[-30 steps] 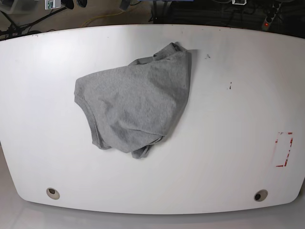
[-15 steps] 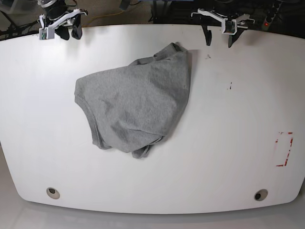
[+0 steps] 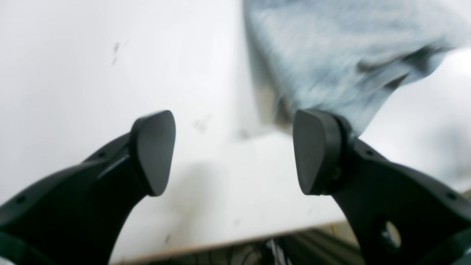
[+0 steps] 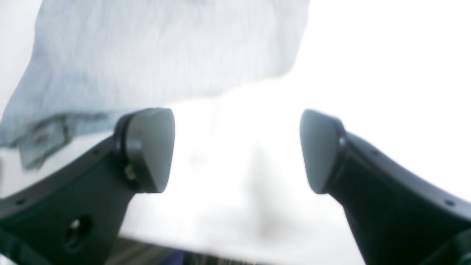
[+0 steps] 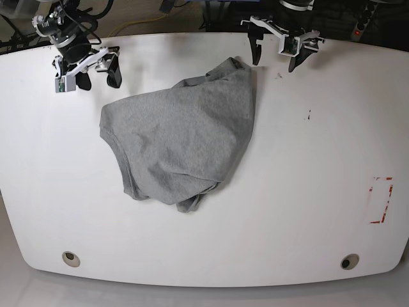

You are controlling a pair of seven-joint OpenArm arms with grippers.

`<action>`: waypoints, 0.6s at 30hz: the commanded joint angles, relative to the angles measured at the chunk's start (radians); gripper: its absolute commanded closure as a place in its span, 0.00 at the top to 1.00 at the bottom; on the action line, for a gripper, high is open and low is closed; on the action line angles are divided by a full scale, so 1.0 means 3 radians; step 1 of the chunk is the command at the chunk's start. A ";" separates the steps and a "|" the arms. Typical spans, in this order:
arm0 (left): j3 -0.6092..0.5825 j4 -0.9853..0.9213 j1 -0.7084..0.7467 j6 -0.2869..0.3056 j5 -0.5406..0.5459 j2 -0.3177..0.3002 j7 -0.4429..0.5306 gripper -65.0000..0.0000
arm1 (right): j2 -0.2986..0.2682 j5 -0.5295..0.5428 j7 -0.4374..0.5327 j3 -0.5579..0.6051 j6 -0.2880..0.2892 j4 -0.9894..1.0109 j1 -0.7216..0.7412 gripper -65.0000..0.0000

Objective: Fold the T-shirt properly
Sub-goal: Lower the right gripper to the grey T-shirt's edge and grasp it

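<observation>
White table w/ two round holes near front edge, red marking at one side. Grey T-shirt lies crumpled mid-table, bunched, no lettering visible. Far edge: right gripper jaws spread wide, nothing betw. them, just beside shirt. Left gripper also wide apart, empty, over table near shirt's far corner.

No text, label, brand or number can be read anywhere. The T-shirt shows only plain grey cloth (no lettering visible on the side facing up). The one sign-like mark is a red dashed rectangle near the tabletop's right edge, with no characters in it. A small red tick further back is illegible.
</observation>
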State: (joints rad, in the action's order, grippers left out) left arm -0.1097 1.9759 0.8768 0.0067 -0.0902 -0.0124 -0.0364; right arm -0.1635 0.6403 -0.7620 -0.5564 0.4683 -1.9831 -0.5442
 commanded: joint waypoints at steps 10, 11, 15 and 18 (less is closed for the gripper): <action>-0.0675 -0.0088 -0.0056 0.0001 0.0007 -0.0744 0.0093 0.71 | -0.0204 0.0073 -0.0572 -0.0153 0.0002 0.0634 0.0952 0.79; -0.0706 -0.0088 -0.0056 0.0001 0.0007 -0.0780 0.0093 0.71 | -0.0225 0.0083 -0.0572 -0.0153 0.0002 0.0701 0.0988 0.79; -0.0813 -0.0083 -0.0056 0.0001 0.0007 -0.0933 0.0098 0.71 | -0.0312 0.0175 -0.0572 -0.0148 0.0007 0.1064 0.1172 0.79; -0.0875 -0.0083 -0.0056 0.0001 0.0002 -0.1020 0.0098 0.71 | -0.0389 0.0308 -0.0572 -0.0132 0.0007 0.1386 0.1274 0.79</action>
State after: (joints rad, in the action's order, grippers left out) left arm -0.3656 1.9350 0.8471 0.0021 -0.0898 -0.3096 -0.0330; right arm -0.2501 0.7029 -0.9512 -0.5941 0.4713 -1.5963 -0.1780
